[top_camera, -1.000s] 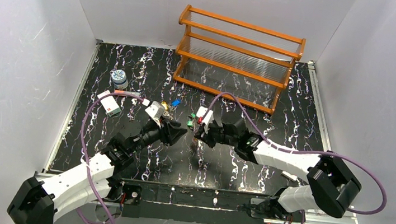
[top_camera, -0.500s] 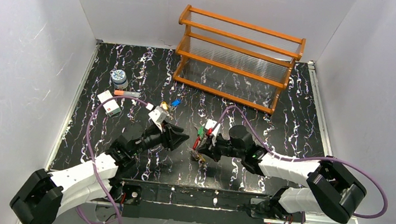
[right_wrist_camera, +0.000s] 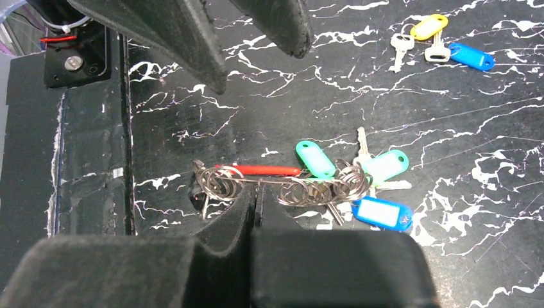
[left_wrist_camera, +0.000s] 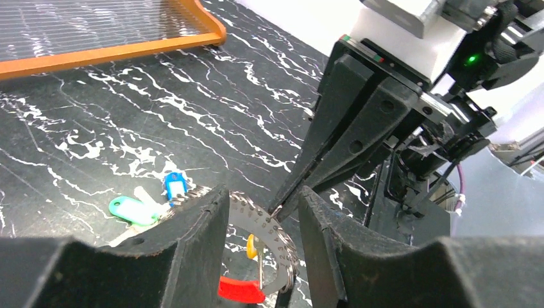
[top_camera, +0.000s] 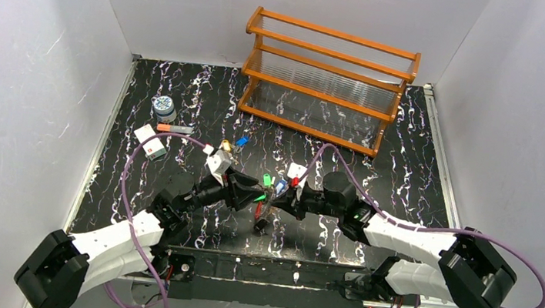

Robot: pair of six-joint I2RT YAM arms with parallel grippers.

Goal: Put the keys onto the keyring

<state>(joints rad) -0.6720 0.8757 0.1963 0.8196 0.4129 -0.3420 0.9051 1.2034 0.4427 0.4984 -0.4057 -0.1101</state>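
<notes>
Top external — right arm [top_camera: 400, 234] stretched leftward, fingers [right_wrist_camera: 231, 221] pinching keyring [right_wrist_camera: 256, 181].

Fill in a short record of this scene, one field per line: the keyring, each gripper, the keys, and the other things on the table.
Keyring: wire loop with a red piece, pinched near its middle
Right gripper: shut on the keyring
Left gripper: open, facing the keyring, not gripping it
Keys at the keyring: green, pale blue and blue tags, bunched at one end
Loose keys: yellow and blue tags, lying apart on the table
Other things: wooden rack, round jar, white card, orange-tipped stick
</notes>
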